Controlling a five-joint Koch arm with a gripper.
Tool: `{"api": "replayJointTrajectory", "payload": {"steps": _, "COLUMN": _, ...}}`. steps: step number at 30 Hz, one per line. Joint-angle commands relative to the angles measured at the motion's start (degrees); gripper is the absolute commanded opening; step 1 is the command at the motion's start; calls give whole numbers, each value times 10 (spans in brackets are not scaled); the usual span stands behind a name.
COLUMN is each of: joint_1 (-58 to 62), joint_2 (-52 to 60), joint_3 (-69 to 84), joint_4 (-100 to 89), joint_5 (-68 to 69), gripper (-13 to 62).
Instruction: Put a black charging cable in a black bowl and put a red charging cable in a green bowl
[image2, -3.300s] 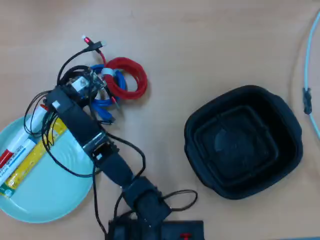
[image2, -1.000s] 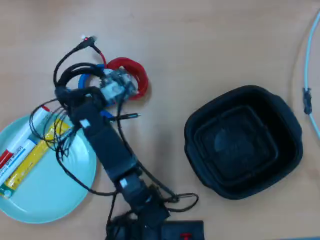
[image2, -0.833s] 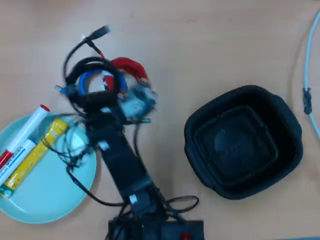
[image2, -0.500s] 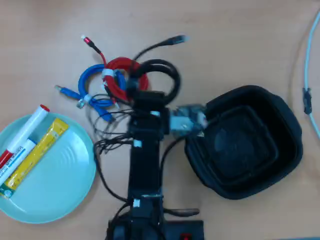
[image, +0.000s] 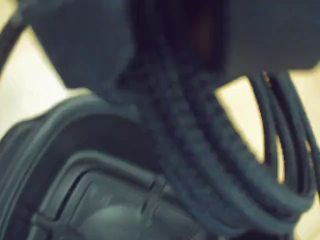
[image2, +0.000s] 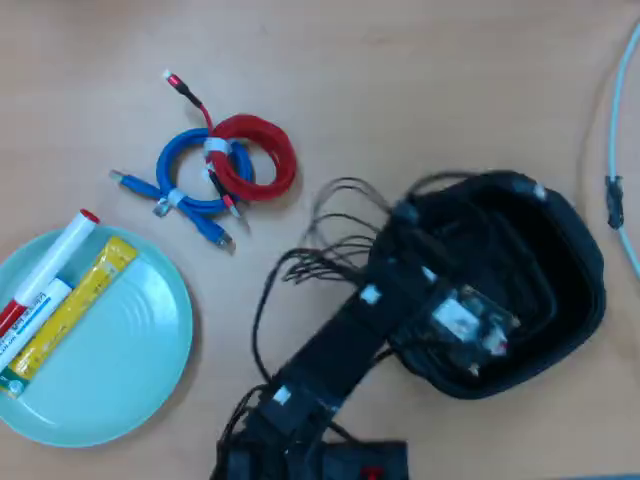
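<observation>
In the wrist view my gripper (image: 172, 75) is shut on the black charging cable (image: 215, 160), whose bundled strands hang from between the jaws and loop down to the right. Right below lies the black bowl (image: 75, 150) with its stepped floor. In the overhead view the arm reaches from the bottom edge over the black bowl (image2: 585, 270) and the gripper head (image2: 480, 335) is inside its outline; the black cable shows left of the bowl. The red charging cable (image2: 265, 158) lies coiled on the table at upper left. The green bowl (image2: 130, 370) sits at lower left.
A blue coiled cable (image2: 185, 175) overlaps the red one on its left. A marker (image2: 45, 270) and a yellow packet (image2: 70, 305) lie in the green bowl. The held black cable's loops fan out left of the black bowl. A pale cable (image2: 612, 150) runs along the right edge.
</observation>
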Motion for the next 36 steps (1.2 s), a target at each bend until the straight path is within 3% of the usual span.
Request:
{"api": "replayJointTrajectory", "payload": {"steps": 1, "joint_1": 35, "joint_2": -25, "joint_3": -11, "joint_4": -14, "joint_5": 18, "gripper": -59}}
{"api": "replayJointTrajectory", "payload": {"steps": 7, "joint_1": 79, "joint_2": -117, "joint_3": 4, "joint_4": -20, "joint_5": 81, "gripper": -55}}
{"api": "replayJointTrajectory", "payload": {"steps": 10, "joint_1": 76, "joint_2": -141, "joint_3": 17, "joint_4": -23, "joint_5": 98, "gripper": -3}}
{"api": "replayJointTrajectory", "payload": {"steps": 12, "joint_1": 73, "joint_2": -147, "joint_3": 45, "joint_4": -39, "joint_5": 109, "gripper": 85}}
{"api": "replayJointTrajectory", "payload": {"steps": 17, "joint_1": 69, "joint_2": -139, "joint_3": 151, "joint_4": -126, "joint_5": 116, "gripper": 389}}
{"api": "replayJointTrajectory", "payload": {"steps": 21, "joint_1": 56, "joint_2": -123, "joint_3": 160, "joint_4": -135, "joint_5": 108, "gripper": 526}}
{"api": "replayJointTrajectory", "payload": {"steps": 31, "joint_1": -133, "joint_2": -37, "joint_3": 153, "joint_4": -139, "joint_5": 64, "gripper": 555}}
{"api": "replayJointTrajectory", "payload": {"steps": 36, "joint_1": -323, "joint_2": -40, "joint_3": 156, "joint_4": -139, "joint_5": 32, "gripper": 556}}
